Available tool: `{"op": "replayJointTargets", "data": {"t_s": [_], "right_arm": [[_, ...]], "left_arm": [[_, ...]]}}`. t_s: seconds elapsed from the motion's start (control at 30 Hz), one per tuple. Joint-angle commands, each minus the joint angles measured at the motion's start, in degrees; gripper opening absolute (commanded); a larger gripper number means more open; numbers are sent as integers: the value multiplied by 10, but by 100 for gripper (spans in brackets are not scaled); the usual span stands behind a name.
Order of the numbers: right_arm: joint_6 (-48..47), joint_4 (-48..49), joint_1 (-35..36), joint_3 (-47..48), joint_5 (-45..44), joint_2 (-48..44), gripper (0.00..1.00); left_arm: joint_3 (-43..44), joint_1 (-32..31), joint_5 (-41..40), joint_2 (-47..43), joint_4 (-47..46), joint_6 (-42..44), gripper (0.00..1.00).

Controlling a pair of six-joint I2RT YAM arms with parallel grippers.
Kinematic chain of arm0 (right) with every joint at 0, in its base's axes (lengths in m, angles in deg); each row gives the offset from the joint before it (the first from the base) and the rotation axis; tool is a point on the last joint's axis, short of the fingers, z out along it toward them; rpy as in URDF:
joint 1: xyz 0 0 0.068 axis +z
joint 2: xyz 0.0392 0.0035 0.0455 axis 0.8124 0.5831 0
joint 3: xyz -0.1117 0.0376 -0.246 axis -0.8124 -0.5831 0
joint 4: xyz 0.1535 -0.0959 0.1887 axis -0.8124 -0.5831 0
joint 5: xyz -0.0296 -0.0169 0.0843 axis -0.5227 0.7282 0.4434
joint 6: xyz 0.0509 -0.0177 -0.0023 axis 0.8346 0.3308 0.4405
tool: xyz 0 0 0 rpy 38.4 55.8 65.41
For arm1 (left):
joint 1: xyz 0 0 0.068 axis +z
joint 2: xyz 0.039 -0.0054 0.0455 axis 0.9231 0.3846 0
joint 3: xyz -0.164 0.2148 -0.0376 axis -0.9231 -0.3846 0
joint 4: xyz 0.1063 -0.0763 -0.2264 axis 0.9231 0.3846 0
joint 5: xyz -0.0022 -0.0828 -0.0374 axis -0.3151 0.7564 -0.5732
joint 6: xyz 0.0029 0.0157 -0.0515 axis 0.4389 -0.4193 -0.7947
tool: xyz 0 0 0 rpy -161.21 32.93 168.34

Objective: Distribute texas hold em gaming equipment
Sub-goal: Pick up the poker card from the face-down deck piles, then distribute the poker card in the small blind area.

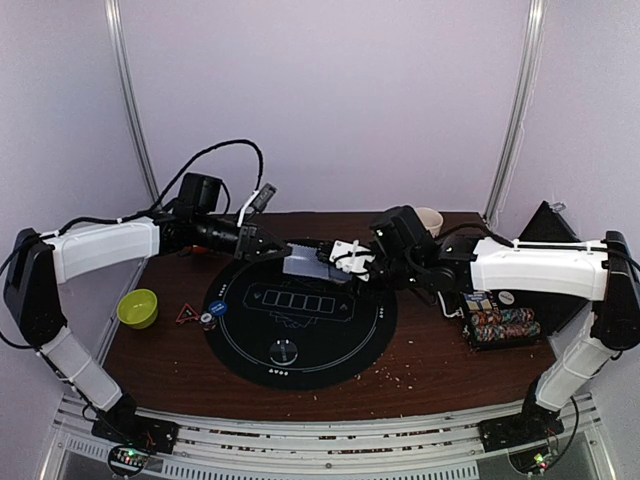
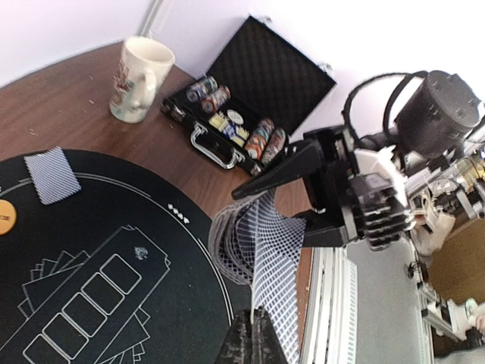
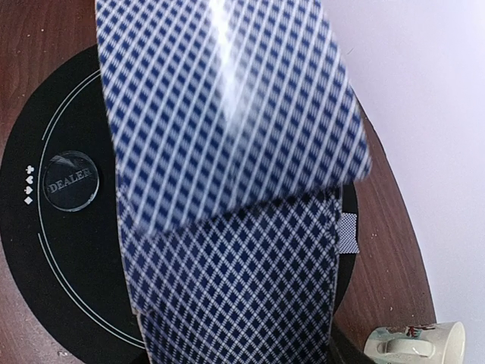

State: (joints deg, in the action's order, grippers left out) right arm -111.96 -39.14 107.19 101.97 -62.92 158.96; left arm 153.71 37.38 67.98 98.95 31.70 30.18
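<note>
My right gripper [image 1: 335, 262] is shut on a deck of blue-backed cards [image 1: 305, 264] above the far edge of the round black mat [image 1: 300, 340]. In the left wrist view its black fingers [image 2: 292, 168] clamp the bent deck [image 2: 235, 235]. My left gripper [image 2: 261, 324] is shut on the edge of one card [image 2: 284, 280] that peels off the deck. The deck [image 3: 250, 303] and the lifted top card [image 3: 227, 114] fill the right wrist view, hiding the right fingers. One card [image 2: 51, 174] lies on the mat's far side. A clear DEALER disc [image 3: 70, 180], an orange disc [image 2: 4, 218] and a blue disc [image 1: 218, 308] lie on the mat.
An open black case with striped chips [image 1: 500, 325] stands at the right, and it also shows in the left wrist view [image 2: 235, 125]. A mug [image 2: 139, 80] stands at the back. A green bowl [image 1: 138, 308] and a red triangle [image 1: 186, 314] are at the left.
</note>
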Motion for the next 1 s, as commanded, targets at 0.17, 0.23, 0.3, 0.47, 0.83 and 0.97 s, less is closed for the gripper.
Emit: {"op": "replayJointTargets", "data": {"t_s": [0.17, 0.23, 0.3, 0.47, 0.83, 0.97], "right_arm": [[6, 17, -9, -9, 1, -22, 47], [6, 15, -10, -9, 4, -25, 47], [5, 16, -10, -11, 8, -29, 47], [-2, 18, -11, -10, 17, -32, 47], [-7, 18, -11, -15, 20, -43, 47], [-6, 23, -10, -18, 21, -42, 47]], "left_arm": [[-117, 47, -63, -140, -86, -154, 0], [-154, 73, -106, -186, -61, -194, 0], [-181, 102, -149, -227, -7, -217, 0], [-256, 115, -246, -277, 97, -246, 0], [-429, 118, -351, -375, 88, -349, 0], [-477, 128, -365, -375, 52, -368, 0]]}}
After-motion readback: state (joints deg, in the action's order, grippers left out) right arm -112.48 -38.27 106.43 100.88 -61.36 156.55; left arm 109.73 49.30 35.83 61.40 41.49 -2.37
